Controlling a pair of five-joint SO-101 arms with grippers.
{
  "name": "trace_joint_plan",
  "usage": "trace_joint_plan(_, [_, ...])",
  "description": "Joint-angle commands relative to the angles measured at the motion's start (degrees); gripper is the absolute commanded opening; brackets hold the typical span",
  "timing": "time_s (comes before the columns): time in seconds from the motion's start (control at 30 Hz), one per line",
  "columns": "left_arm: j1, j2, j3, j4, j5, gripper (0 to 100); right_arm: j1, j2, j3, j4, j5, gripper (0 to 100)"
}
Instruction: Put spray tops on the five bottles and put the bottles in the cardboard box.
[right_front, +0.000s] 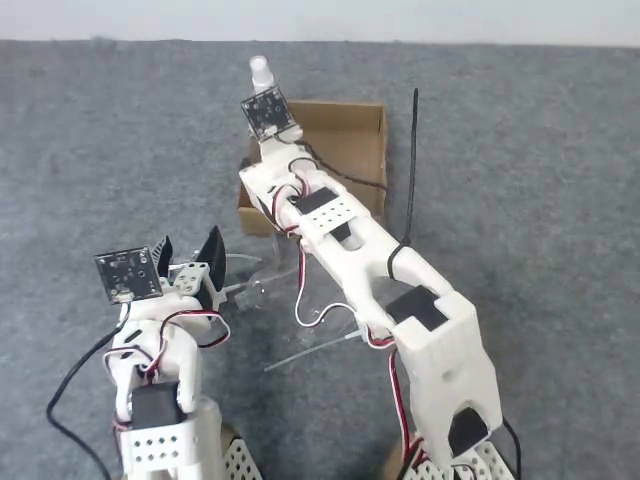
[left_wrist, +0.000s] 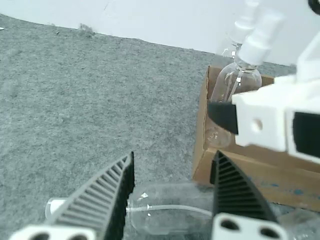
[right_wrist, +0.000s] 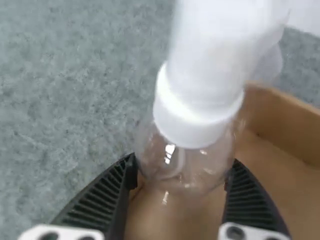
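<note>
Right gripper (right_wrist: 181, 172), jaws opening around a capped bottle (right_wrist: 172, 150) in the cardboard box (right_front: 345, 135), upper centre of the high view. The step in hand appears to be boxing, and the next move likely calls for drawing the hand back. Left gripper (left_wrist: 174, 157) is spread wide and empty above a lying bottle (left_wrist: 165, 210). No print is legible.

box (right_front: 350, 125): right arm (right_front: 350, 240) lies across it; right hand (right_wrist: 181, 167) is letting go of an upright bottle (right_wrist: 200, 115) at the left wall.
left of box: bare tabletop (right_front: 100, 130), open.
before box: lying bottle (left_wrist: 170, 212) under the left hand (left_wrist: 173, 157), fingers apart.
right of box: black cable (right_front: 413, 160) just beside the wall.
</note>
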Motion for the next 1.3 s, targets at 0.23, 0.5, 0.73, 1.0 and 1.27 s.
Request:
trace_joint_plan(0.23, [-0.3, -1.1, -0.7, -0.4, -0.5, 23, -0.4, -6.5, -2.3, 5.4, -0.4, 27.6])
trace_joint_plan(0.5, [-0.3, -1.1, -0.7, -0.4, -0.5, 23, -0.2, -9.6, -2.3, 11.4, -0.4, 27.6])
trace_joint_plan(0.73, [-0.3, -1.1, -0.7, -0.4, -0.5, 23, 0.0, -13.8, -2.3, 20.4, -0.4, 27.6])
trace_joint_plan(1.0, [-0.3, -1.1, -0.7, -0.4, -0.5, 23, 1.2, -17.2, -2.3, 29.0, -0.4, 27.5])
trace_joint_plan(1.27, [-0.3, -1.1, -0.7, -0.4, -0.5, 23, 2.9, -19.6, -2.3, 35.7, -0.3, 27.5])
